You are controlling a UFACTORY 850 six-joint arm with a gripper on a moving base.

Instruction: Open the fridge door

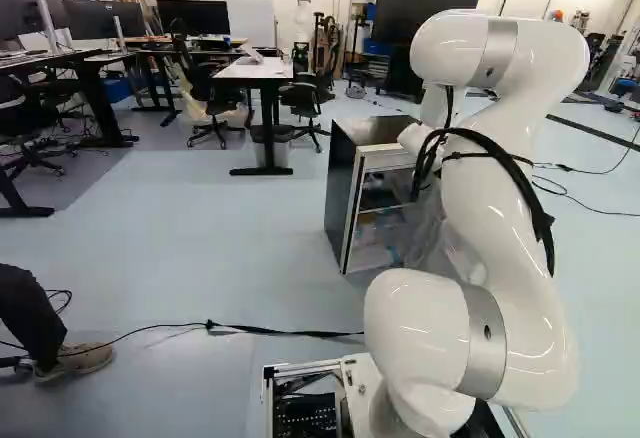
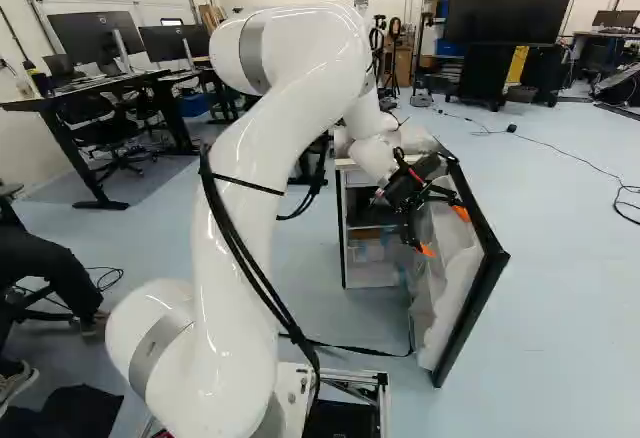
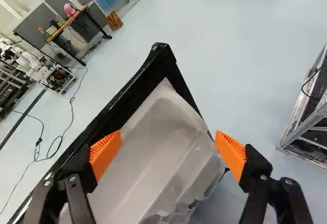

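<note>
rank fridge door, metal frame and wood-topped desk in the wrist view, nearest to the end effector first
1. fridge door, right ahead of the end effector, whose fingers stand open
2. metal frame, off to the side, apart from the door
3. wood-topped desk, far across the room

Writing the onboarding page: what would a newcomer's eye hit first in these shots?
The big white arm, looming right of the middle in the left base view. Next, the fridge ahead of it, its door swung wide in the right base view. Then the bright orange pads of the pincer, standing apart over the door's pale inner side in the wrist view.
</note>
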